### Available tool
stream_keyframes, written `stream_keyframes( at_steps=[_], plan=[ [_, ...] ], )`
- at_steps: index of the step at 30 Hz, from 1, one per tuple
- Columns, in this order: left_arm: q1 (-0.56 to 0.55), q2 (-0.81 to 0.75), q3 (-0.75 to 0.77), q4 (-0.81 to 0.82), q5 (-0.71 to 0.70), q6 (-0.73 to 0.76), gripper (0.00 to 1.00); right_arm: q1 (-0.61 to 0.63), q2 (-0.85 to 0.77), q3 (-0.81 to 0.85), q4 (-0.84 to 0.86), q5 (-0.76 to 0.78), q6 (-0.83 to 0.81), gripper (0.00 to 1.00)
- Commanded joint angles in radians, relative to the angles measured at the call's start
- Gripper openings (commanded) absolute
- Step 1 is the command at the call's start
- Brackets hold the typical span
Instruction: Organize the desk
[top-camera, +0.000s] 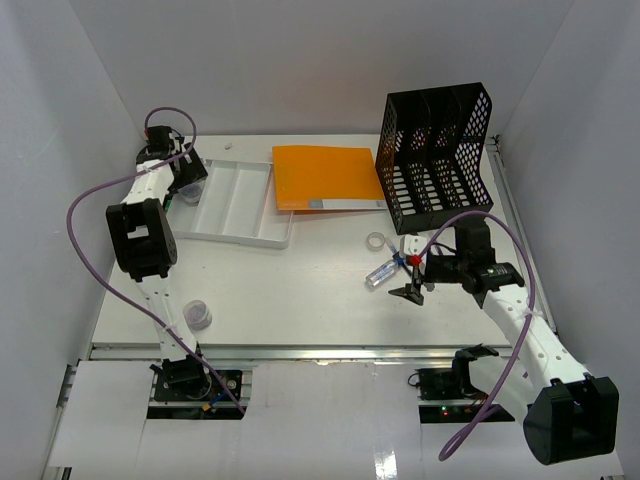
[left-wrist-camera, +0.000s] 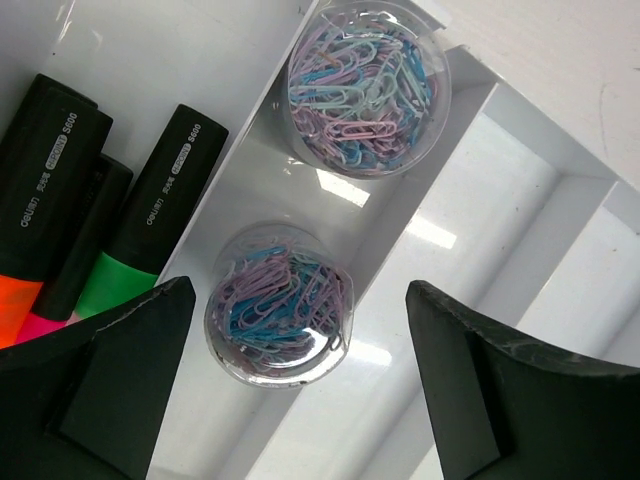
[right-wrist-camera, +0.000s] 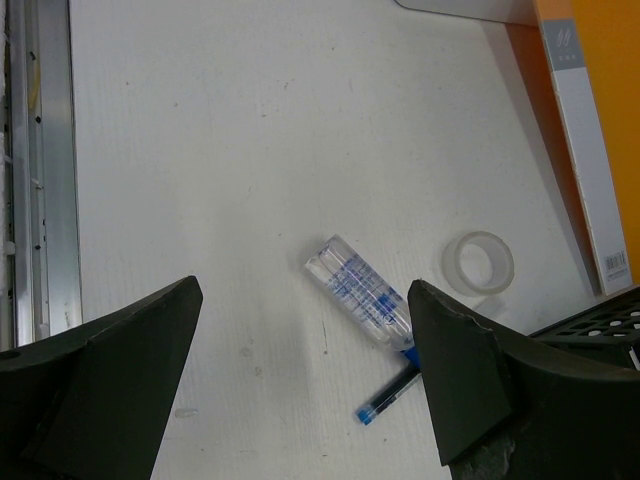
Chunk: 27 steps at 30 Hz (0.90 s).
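Note:
The desk (top-camera: 300, 300) is the large white tabletop with a metal rail (top-camera: 320, 352) along its near edge. My left gripper (top-camera: 188, 175) is open and empty over the left end of the white compartmented tray (top-camera: 240, 205). In the left wrist view it (left-wrist-camera: 300, 292) hangs above a clear tub of paper clips (left-wrist-camera: 278, 305), with a second tub (left-wrist-camera: 362, 85) beyond. My right gripper (top-camera: 415, 285) is open and empty above a clear glue bottle (right-wrist-camera: 362, 292), a blue pen (right-wrist-camera: 390, 397) and a tape roll (right-wrist-camera: 478, 262); in the right wrist view it (right-wrist-camera: 305, 292) is clear of all three.
Black-capped highlighters (left-wrist-camera: 150, 215) lie in the tray's left compartment. An orange folder (top-camera: 325, 178) lies at the back middle beside a black mesh file organizer (top-camera: 435, 150). A third small tub (top-camera: 198, 315) sits on the desk front left.

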Motion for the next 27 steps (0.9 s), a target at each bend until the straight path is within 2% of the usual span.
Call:
stream_keyframes(
  at_steps=[1, 5, 9, 12, 15, 20, 22, 27],
  plan=[
    [0.003, -0.222, -0.061, 0.018, 0.004, -0.047, 0.98, -0.007, -0.008, 0.003, -0.023, -0.038, -0.022, 0.9],
    [0.008, -0.419, -0.269, 0.046, 0.052, -0.176, 0.98, -0.005, 0.013, 0.01, -0.07, -0.091, -0.052, 0.9],
    [0.025, -0.66, -0.531, 0.103, 0.213, -0.264, 0.98, 0.043, 0.077, 0.061, -0.133, -0.147, -0.088, 0.9],
    [0.026, -0.882, -0.756, 0.197, 0.315, -0.297, 0.98, 0.209, 0.159, 0.127, -0.034, -0.043, 0.006, 0.9],
    [0.026, -1.058, -0.876, 0.206, 0.354, -0.303, 0.98, 0.415, 0.279, 0.221, 0.091, 0.117, 0.112, 0.9],
    [0.026, -1.282, -0.934, 0.106, 0.18, -0.307, 0.98, 0.711, 0.583, 0.442, 0.309, 0.379, 0.286, 0.9],
    [0.026, -1.38, -0.941, 0.062, 0.104, -0.324, 0.98, 0.789, 0.73, 0.524, 0.362, 0.454, 0.316, 0.9],
    [0.026, -1.524, -0.935, -0.025, -0.098, -0.298, 0.98, 0.91, 0.999, 0.764, 0.433, 0.445, 0.46, 0.9]
  ],
)
